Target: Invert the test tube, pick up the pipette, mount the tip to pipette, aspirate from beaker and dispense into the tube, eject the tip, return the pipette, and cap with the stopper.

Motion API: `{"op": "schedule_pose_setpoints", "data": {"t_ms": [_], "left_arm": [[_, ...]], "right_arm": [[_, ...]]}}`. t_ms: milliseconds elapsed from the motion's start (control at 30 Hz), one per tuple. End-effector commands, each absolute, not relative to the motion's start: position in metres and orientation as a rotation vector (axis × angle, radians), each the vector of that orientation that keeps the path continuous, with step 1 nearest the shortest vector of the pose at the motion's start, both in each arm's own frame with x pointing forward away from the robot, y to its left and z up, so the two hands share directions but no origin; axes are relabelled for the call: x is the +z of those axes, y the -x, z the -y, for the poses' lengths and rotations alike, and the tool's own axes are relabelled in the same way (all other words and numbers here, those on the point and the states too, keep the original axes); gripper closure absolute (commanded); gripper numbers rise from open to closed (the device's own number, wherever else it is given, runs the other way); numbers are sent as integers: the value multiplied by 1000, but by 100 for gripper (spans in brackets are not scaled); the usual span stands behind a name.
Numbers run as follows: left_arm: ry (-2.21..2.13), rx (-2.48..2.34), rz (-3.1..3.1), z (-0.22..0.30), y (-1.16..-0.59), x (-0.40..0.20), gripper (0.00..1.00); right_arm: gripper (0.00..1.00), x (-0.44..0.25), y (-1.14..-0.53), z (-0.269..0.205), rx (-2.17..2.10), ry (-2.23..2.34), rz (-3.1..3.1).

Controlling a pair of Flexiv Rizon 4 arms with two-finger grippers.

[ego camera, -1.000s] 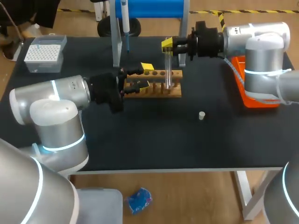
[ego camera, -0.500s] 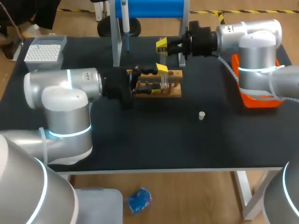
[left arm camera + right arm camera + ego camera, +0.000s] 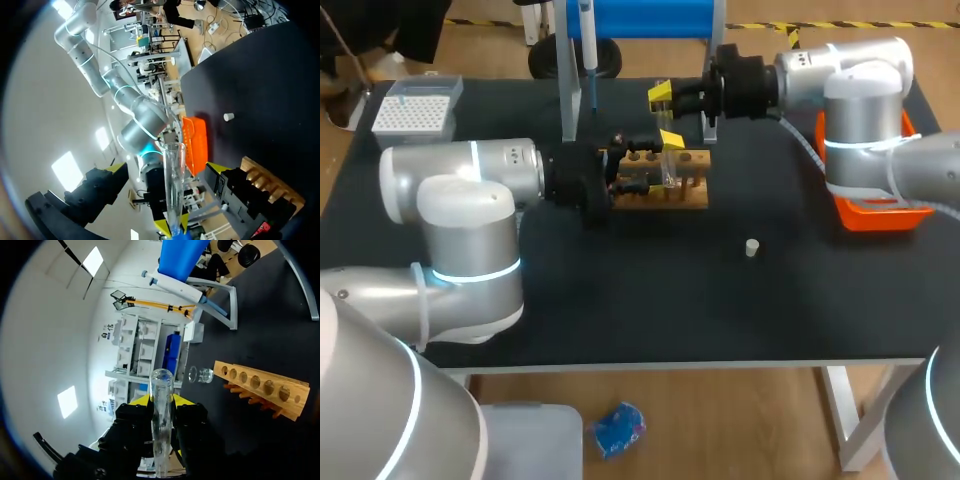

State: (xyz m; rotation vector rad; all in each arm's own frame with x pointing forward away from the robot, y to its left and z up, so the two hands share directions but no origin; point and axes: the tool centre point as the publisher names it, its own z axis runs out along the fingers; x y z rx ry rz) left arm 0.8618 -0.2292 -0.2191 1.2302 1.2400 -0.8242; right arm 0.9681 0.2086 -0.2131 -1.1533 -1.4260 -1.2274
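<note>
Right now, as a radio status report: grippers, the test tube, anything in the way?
Right gripper shut on the clear round-bottomed test tube. Left gripper open, fingers either side of it, not touching. Long wooden rack close beside the left fingers.

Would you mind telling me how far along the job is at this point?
Done: the test tube is out of the wooden rack. In hand: the right gripper holds it, jaws shut, between the open jaws of the left gripper, so the inversion looks under way. Left: the pipette hangs on its stand, the tip box stands aside, and the stopper lies on the table.
</note>
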Motion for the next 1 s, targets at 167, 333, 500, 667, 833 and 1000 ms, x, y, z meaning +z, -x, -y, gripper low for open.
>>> {"op": "schedule_pose_setpoints", "data": {"t_ms": [167, 333, 500, 667, 833, 1000], "left_arm": [[-1218, -816, -1237, 231, -865, -223, 0], [-1211, -806, -1239, 230, -868, -223, 2], [-1205, -804, -1243, 229, -869, -223, 17], [-1197, -808, -1251, 230, -871, -224, 26], [-1198, -812, -1259, 231, -872, -225, 39], [-1203, -817, -1265, 232, -872, -226, 53]], "right_arm": [[100, -214, -969, -210, -1207, 1145, 1437], [100, -215, -968, -212, -1198, 1144, 1444], [100, -216, -968, -212, -1193, 1145, 1450], [100, -216, -968, -213, -1191, 1143, 1453], [100, -216, -967, -214, -1186, 1142, 1452], [100, -216, -967, -214, -1181, 1140, 1454]]}}
